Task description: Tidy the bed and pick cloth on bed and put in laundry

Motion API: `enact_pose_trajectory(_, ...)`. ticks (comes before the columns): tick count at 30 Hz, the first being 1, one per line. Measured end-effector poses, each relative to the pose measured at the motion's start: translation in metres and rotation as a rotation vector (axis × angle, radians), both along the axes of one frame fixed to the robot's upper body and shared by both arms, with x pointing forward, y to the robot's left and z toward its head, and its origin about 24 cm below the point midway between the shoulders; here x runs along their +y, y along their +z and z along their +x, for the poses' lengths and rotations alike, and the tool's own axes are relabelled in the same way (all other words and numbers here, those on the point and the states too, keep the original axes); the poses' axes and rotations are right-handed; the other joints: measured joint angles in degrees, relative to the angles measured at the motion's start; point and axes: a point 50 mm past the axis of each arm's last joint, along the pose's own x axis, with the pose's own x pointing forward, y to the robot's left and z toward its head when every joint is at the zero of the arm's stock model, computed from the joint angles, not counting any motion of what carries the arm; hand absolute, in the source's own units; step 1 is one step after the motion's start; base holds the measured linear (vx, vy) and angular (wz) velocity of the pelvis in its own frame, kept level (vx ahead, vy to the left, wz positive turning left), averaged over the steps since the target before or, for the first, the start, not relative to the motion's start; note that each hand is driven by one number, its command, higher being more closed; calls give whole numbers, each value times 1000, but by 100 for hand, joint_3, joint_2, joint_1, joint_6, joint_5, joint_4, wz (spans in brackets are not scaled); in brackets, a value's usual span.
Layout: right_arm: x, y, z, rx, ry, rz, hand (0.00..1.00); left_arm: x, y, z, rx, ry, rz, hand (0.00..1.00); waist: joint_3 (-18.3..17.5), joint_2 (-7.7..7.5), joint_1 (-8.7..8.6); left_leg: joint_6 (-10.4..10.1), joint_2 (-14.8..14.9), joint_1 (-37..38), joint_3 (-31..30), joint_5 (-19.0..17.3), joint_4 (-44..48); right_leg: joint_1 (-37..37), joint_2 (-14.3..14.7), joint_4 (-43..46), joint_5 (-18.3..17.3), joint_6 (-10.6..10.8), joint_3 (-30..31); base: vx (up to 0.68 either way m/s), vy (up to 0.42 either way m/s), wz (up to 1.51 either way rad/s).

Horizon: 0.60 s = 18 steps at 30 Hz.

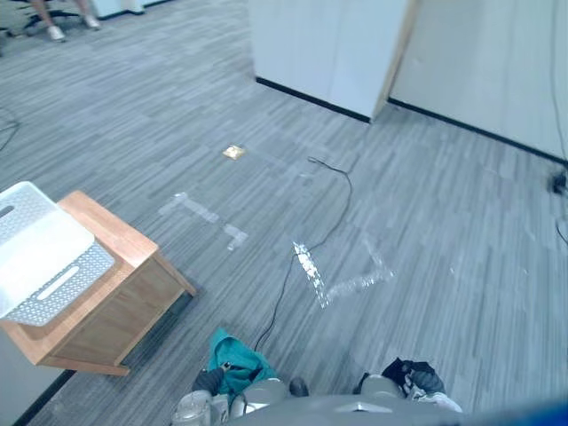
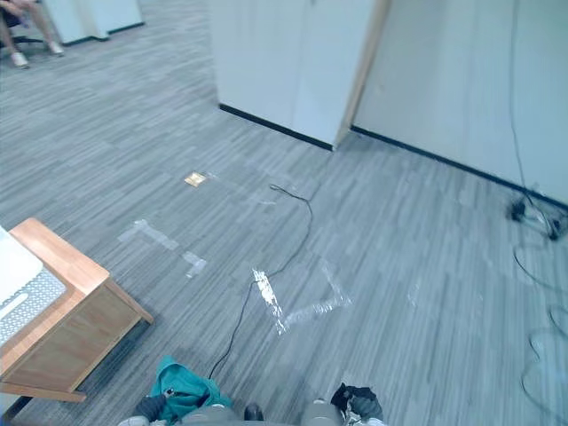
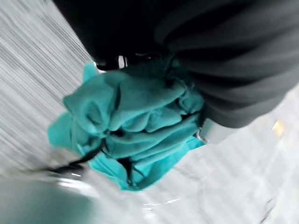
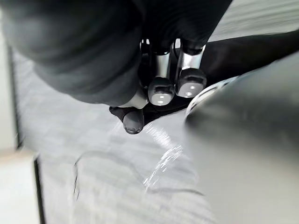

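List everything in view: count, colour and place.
teal cloth: one, teal, bunched in left hand
dark cloth: one, black, in right hand
basket: one, white, on wooden table
wooden table: one, light brown, left side
tape marks: several, pale, on grey carpet
floor plate: one, brass, on the carpet
person: one, legs, far left corner
left hand: one, silver and dark, curled round teal cloth
right hand: one, silver and dark, curled on dark cloth

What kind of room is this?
Probably an office or a lab rather than a home: a grey carpet floor marked with strips of tape, plain white partition walls, and a small wooden table carrying a white basket.
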Motion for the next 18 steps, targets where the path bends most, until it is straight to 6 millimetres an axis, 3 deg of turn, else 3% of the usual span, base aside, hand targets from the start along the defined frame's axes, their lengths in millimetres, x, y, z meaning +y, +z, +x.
enact_pose_trajectory(2, -5, -1, -5, 11, -17, -4, 100, -17, 0, 7, -23, 15, -51, 100, -9, 32, -43, -278, 67, 335, -596, -205, -10, -59, -137, -2021, 126, -159, -143, 507, -122, 155)
enact_pose_trajectory(3, -5, -1, -6, 14, -16, -5, 100, -17, 0, 7, -24, 18, -52, 100, -13, 39, -38, -315, 106, 395, -675, -280, 20, -50, -128, -2512, 267, -221, -139, 522, -178, 126)
enact_pose_trajectory(5, -6, -1, -6, 17, 9, -12, 100, -19, -2, 1, -10, 32, -55, 100, -16, 93, -37, -500, 343, 558, -892, -740, 345, -59, 58, -3823, 812, -330, 115, 590, -277, 97)
enact_pose_trajectory(7, -6, 0, -2, 18, 58, -23, 100, -16, -4, -5, 1, 87, -58, 100, -23, 85, -47, -771, 568, 759, -963, -1096, 603, -61, 210, -3938, 1043, -445, 283, 577, -342, 65)
enact_pose_trajectory(8, -7, 1, -1, 18, 78, -29, 100, -17, -5, -11, 13, 109, -63, 100, -41, 116, -63, -886, 725, 858, -1018, -1239, 743, -51, 277, -3671, 1403, -418, 352, 602, -398, 57)
enact_pose_trajectory(9, -12, 2, 5, 12, 102, -45, 100, -23, -7, -16, 22, 128, -82, 100, -122, 247, -25, -983, 1029, 807, -992, -1203, 1157, -143, 389, -3028, 1037, -482, 190, 603, -407, 46)
enact_pose_trajectory(11, -12, 4, 12, 0, 117, -48, 100, -23, -8, -18, 18, 176, -98, 100, -181, 318, -18, -973, 1193, 431, -994, -945, 2031, -85, 447, -2753, 606, -561, 2, 590, -428, 30)
enact_pose_trajectory(13, -9, 7, 21, -31, 163, -61, 100, -28, -8, -21, -11, 298, -146, 100, -152, 519, -20, -1020, 1448, -416, -1012, 166, 3936, 467, 634, -2993, 293, -716, -214, 589, -412, 35)
enact_pose_trajectory(14, -5, 8, 26, -54, 184, -63, 100, -28, -8, -23, -37, 333, -158, 100, -139, 583, 18, -1088, 1643, -777, -921, 344, 4673, 815, 745, -3241, 214, -758, -311, 516, -306, 50)
enact_pose_trajectory(15, -4, 10, 31, -84, 210, -77, 100, -28, -6, -25, -83, 369, -178, 100, -121, 621, 20, -1099, 1856, -1158, -774, 253, 5363, 1350, 835, -3577, 125, -769, -458, 491, -287, 55)
enact_pose_trajectory(16, 1, 11, 35, -108, 226, -75, 100, -26, -5, -25, -111, 385, -182, 100, -106, 583, 52, -1104, 1855, -1378, -678, 178, 5567, 1733, 841, -3805, 64, -760, -554, 450, -279, 50)
enact_pose_trajectory(18, 10, 18, 54, -190, 264, -79, 100, -26, 0, -17, -190, 357, -199, 100, -103, 533, 192, -1120, 1697, -1743, -304, -105, 5094, 2333, 849, -4311, 57, -665, -674, 308, -209, 15)
